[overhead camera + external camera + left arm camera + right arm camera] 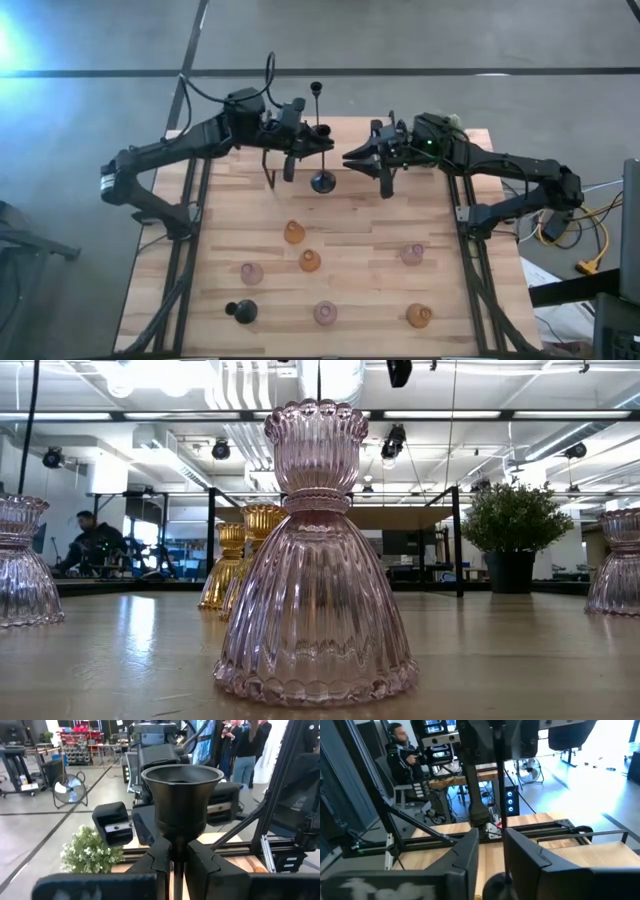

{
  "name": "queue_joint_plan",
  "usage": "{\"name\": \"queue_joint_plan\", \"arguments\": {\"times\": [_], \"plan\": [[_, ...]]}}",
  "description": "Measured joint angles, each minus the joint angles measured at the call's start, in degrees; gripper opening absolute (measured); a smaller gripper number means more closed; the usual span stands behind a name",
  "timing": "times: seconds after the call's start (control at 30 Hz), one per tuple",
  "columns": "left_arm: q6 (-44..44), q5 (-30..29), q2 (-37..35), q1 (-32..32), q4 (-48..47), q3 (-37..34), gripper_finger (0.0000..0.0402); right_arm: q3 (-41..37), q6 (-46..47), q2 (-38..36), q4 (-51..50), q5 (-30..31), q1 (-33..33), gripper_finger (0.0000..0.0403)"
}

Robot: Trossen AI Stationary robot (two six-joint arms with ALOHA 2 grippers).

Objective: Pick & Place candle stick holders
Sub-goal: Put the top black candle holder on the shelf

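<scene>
A black metal candle stick holder hangs upright between my two grippers over the far middle of the table, its cup (182, 795) up and its round base (322, 182) below. My left gripper (312, 146) is shut on its thin stem. My right gripper (348, 158) is open, and its fingers stop short of the same stem (501, 820), lower down, above the base (497, 887). They do not touch it. A second black holder (316, 90) stands at the far edge. A third black holder (241, 312) is at the near left. My left gripper pinches the holder's thin stem (177, 870) between its two fingers, right under the cup. The fingers come level from the table's left and lie across the stem. The holder stands upright in the hold. Its base hangs clear of the table.
Amber glass holders (294, 232), (310, 261), (419, 316) and pink ones (251, 272), (325, 313), (412, 254) stand on their bases across the table's near half. A small green plant (90, 852) is at the far right. People are in the room beyond the table.
</scene>
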Motion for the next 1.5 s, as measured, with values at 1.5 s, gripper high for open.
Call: {"name": "queue_joint_plan", "arguments": {"times": [1.5], "plan": [[-2.0, 2.3, 1.1, 0.4, 5.3, -0.2, 0.0082, 20.7, -5.3, 13.0, -12.3, 1.0, 0.0, 0.0011]]}}
